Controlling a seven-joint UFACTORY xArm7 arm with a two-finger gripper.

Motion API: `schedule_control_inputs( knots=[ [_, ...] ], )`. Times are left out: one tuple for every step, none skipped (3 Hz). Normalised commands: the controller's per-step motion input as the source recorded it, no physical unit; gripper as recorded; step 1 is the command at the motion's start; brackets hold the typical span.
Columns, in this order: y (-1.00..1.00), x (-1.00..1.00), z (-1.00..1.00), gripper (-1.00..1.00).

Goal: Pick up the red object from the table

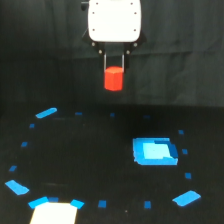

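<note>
The red object (113, 79) is a small orange-red block held between the two thin fingers of my gripper (114, 75). The gripper hangs from a white housing (114, 20) at the top centre of the exterior view. The block is lifted well above the black table (100, 150), in front of the dark back curtain. The gripper is shut on the block, whose top part lies between the fingers.
A larger blue patch (155, 151) lies on the table right of centre. A white patch (54, 213) sits at the front left edge. Small blue tape pieces (46, 113) are scattered in a ring around the table.
</note>
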Motion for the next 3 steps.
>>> schedule_control_inputs(
  knots=[
    [-0.17, 0.01, 0.4, -0.97],
    [0.32, 0.07, 0.23, -0.99],
    [0.22, 0.03, -0.1, -1.0]
  ],
)
